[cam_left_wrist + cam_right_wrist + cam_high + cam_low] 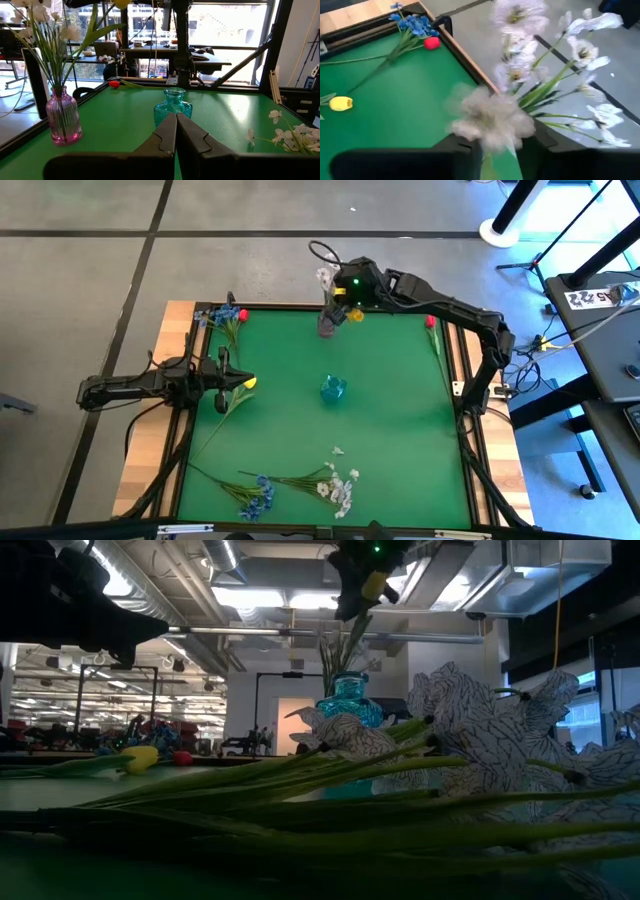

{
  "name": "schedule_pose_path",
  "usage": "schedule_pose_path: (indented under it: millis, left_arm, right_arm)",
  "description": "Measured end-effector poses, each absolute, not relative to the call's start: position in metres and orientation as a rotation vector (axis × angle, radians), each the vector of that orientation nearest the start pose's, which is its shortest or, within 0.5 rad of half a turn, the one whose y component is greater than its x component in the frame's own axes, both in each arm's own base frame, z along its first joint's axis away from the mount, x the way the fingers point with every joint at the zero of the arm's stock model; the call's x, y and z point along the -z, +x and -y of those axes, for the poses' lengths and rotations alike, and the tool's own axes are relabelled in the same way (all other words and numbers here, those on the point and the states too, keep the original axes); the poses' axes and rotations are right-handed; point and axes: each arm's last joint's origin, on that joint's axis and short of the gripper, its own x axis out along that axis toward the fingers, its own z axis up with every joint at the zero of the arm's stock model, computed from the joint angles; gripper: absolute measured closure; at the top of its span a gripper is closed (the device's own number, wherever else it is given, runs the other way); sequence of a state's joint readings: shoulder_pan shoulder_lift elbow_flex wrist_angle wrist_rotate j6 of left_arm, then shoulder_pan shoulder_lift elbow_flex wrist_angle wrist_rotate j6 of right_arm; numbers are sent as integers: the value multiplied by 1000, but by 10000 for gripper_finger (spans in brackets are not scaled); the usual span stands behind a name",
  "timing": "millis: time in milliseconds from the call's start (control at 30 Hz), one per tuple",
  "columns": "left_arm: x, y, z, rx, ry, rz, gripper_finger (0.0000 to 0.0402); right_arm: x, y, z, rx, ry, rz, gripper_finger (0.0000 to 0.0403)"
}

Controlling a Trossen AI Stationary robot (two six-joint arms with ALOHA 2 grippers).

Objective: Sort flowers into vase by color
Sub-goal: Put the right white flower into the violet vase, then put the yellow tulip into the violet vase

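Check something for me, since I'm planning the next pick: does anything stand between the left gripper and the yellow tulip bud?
Nothing visible does. The yellow tulip bud lies on the bare green mat just off the left gripper, with the teal vase farther on.

Even light from above, dim at counter height, blur at the right wrist.

The high view is evenly lit, the green counter showing only faint shadows and no glare. The low view is dark: ceiling lights glow bright while the near white flowers loom soft and out of focus (stems in murk). The left wrist view faces bright windows, which wash out the background; the pink vase stays sharp. In the right wrist view, the white blossoms close to the lens smear into heavy blur.
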State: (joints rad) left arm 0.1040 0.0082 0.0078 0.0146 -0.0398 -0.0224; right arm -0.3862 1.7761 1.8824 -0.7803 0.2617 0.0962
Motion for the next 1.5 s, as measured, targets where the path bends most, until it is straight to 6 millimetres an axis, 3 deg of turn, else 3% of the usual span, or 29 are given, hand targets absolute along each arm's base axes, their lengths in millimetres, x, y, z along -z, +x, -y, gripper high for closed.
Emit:
schedule_pose_path:
  millis: [333,700,1033,1500]
  left_arm:
    - [-167,97,-11,-143,-22,16,401]
    - [-167,97,-11,-143,-22,16,401]
    - [-167,97,-11,-144,-22,16,401]
    - [-167,97,-11,-144,-22,16,401]
  right_arm:
    - [-427,323,129,635,136,-560,225]
    - [-427,323,100,560,126,-610,166]
    - [-440,316,63,519,71,-588,159]
    - [-432,309,28,437,16,-717,159]
